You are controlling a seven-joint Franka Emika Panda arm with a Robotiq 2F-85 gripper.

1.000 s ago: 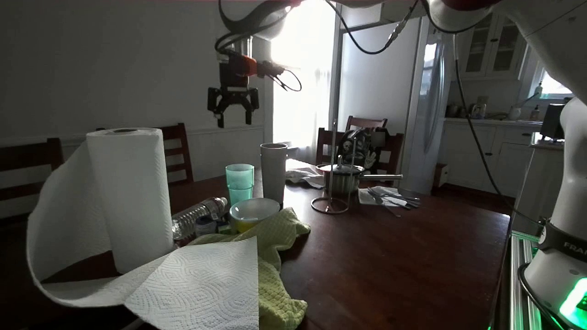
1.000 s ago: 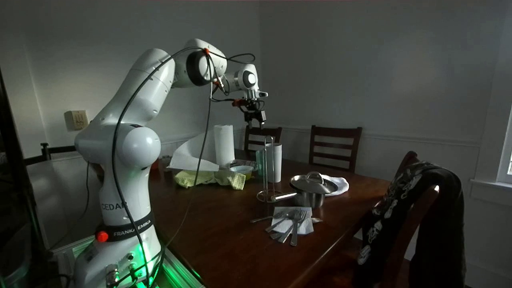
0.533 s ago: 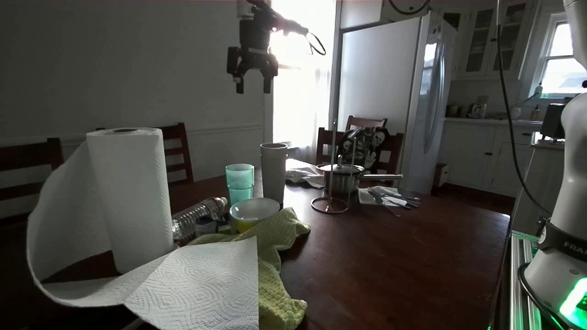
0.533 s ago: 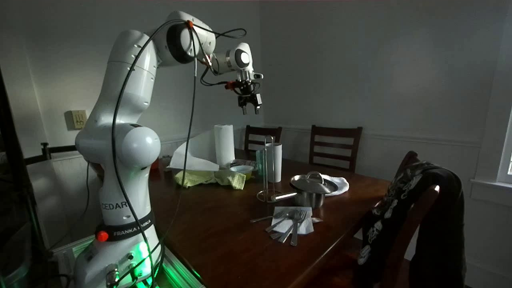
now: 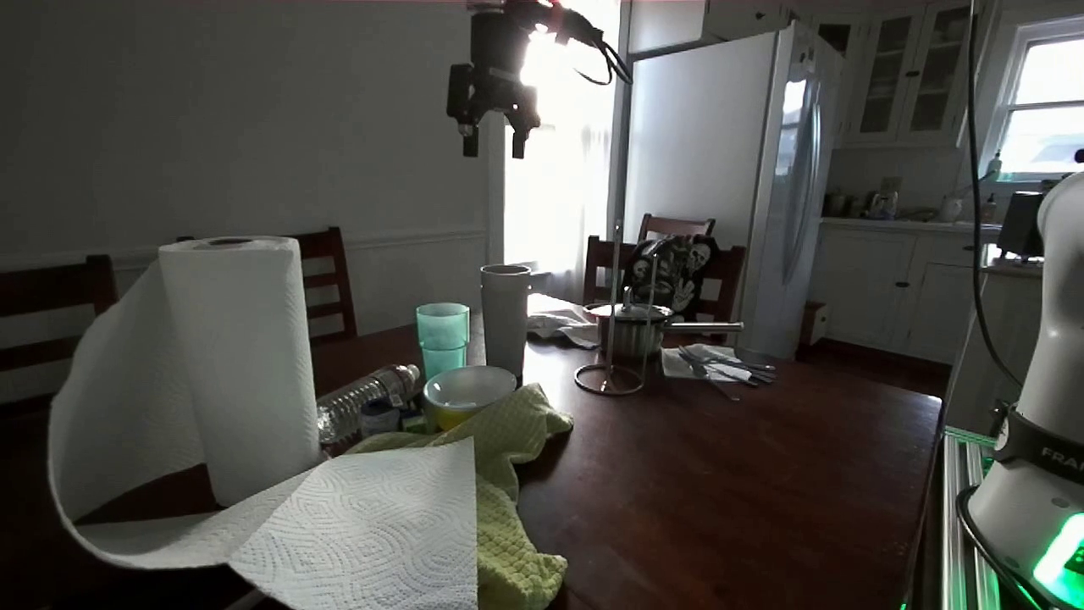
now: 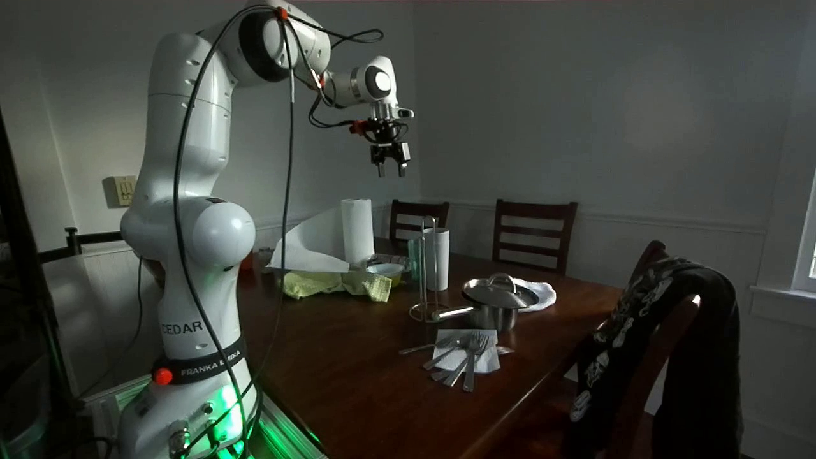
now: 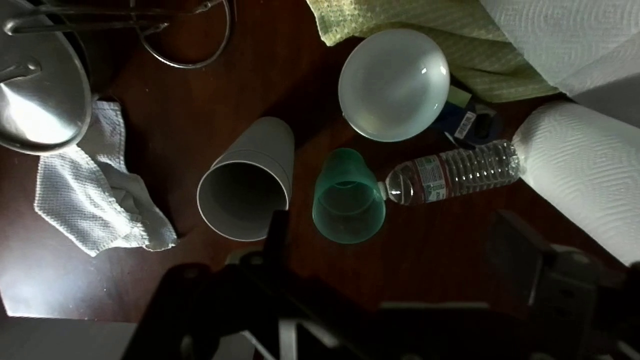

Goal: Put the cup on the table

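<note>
The cup (image 5: 443,339) is a translucent mint-green tumbler. It stands upright on the dark brown table (image 5: 720,483). In an exterior view the cup (image 6: 414,258) is partly hidden behind a wire stand. In the wrist view I look down into the cup (image 7: 348,210), which appears empty and sits between the white container and the bottle neck. My gripper (image 5: 494,146) is open and empty, high above the table and well above the cup; it also shows in an exterior view (image 6: 391,168). In the wrist view its fingers (image 7: 392,220) are wide apart with nothing between them.
Close round the cup are the tall white container (image 7: 245,200), a bowl (image 7: 394,85) and a lying bottle (image 7: 450,172). A paper towel roll (image 5: 241,364), yellow-green cloth (image 5: 517,508), wire stand (image 5: 610,390), lidded pot (image 6: 497,312) and cutlery (image 6: 468,357) are also on the table.
My open gripper has risen and moved back toward the robot base, moving up and rightward in an exterior view. The cup and the other table items have not moved.
</note>
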